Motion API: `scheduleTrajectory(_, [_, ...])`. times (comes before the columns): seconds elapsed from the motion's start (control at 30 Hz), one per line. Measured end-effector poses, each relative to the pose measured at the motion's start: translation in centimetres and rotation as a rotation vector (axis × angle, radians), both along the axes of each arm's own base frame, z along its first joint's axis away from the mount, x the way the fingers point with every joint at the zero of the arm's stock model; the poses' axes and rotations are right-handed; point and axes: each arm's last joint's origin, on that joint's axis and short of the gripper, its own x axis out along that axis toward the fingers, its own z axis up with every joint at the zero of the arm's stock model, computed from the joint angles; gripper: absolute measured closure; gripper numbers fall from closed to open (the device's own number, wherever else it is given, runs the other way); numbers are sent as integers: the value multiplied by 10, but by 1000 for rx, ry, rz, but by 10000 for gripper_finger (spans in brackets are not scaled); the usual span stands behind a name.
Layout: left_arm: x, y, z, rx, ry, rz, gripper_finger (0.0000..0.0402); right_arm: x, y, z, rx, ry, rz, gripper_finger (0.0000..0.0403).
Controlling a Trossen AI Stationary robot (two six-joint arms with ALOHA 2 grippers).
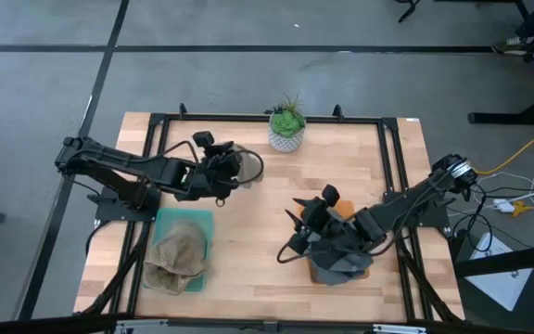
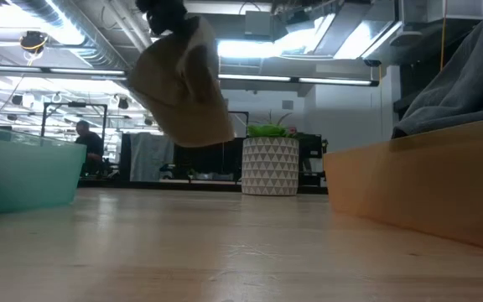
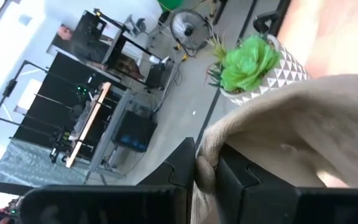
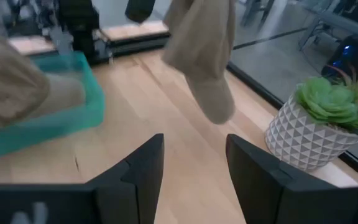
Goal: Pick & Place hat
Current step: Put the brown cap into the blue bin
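The tan hat (image 2: 183,80) dangles clear above the table (image 1: 267,204), clamped by its edge in the left pincer (image 3: 207,171). Swing it steadily over the teal bin (image 1: 182,223) before letting go. Right pincer (image 4: 194,165) waits, fingers apart, over the orange bin (image 2: 418,189).

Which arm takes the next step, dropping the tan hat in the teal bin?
Left. The left gripper is shut on the tan hat, lifted off the table, and the teal bin sits on its side. The right gripper is open, empty, over the orange bin.
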Motion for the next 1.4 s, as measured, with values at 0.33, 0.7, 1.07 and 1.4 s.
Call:
scheduleTrajectory(0.33, [-3, -27, 1, 14, -11, -89, 373, -2, -6, -6, -12, 105, 27, 231])
scheduleTrajectory(0.7, [-26, -53, 18, -148, -163, -246, 375, -16, -9, -15, 33, 179, -30, 231])
scheduleTrajectory(1.07, [-65, -85, 39, -234, -309, -392, 375, -16, -7, -14, 60, 153, -42, 231])
scheduleTrajectory(1.4, [-85, -98, 46, -301, -363, -474, 375, -16, -6, -15, 141, 115, -62, 231])
